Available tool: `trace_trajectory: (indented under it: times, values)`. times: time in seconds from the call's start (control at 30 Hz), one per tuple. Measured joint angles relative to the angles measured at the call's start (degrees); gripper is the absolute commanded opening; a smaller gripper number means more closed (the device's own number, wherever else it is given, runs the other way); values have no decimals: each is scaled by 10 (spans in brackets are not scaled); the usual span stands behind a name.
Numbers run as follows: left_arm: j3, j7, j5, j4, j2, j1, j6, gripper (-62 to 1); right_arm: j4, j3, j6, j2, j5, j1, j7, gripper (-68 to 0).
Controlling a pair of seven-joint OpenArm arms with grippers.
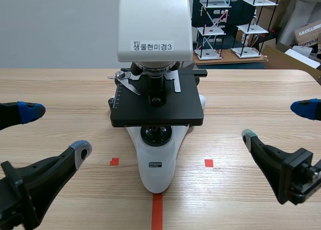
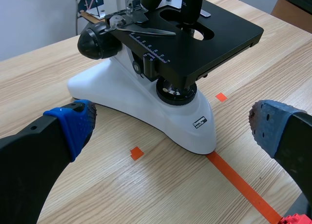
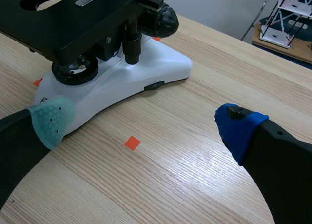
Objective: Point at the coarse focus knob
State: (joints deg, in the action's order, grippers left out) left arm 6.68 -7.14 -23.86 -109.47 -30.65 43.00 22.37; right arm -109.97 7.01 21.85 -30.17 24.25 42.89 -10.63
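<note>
Microscope [image 1: 156,140] central on table [image 1: 251,89], coarse focus knob [image 2: 97,42] on its rear flank; left gripper [image 1: 55,131] to its left, right gripper [image 1: 277,123] to its right, neither touching

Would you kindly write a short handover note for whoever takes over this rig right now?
Left gripper: open, low over the table, left of the microscope, touching nothing.
Right gripper: open, right of the microscope, touching nothing.
Coarse focus knob: the large black knob low on the microscope's side, towards its rear; a matching knob is on the other side.
Done: nothing, neither gripper points at a knob.
Left: bring one gripper to the nearer knob and point at it.
</note>
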Motion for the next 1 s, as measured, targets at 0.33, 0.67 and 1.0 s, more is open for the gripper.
trace_trajectory:
  times: [0.33,0.67,1.0]
  values:
    - [0,0,0,0,0,0,0,14,0,0,0,0,-13,0,0,4]
    - [0,0,0,0,0,0,0,14,0,0,0,0,-13,0,0,4]
    - [0,-24,0,0,0,0,0,14,0,0,0,0,-13,0,0,4]
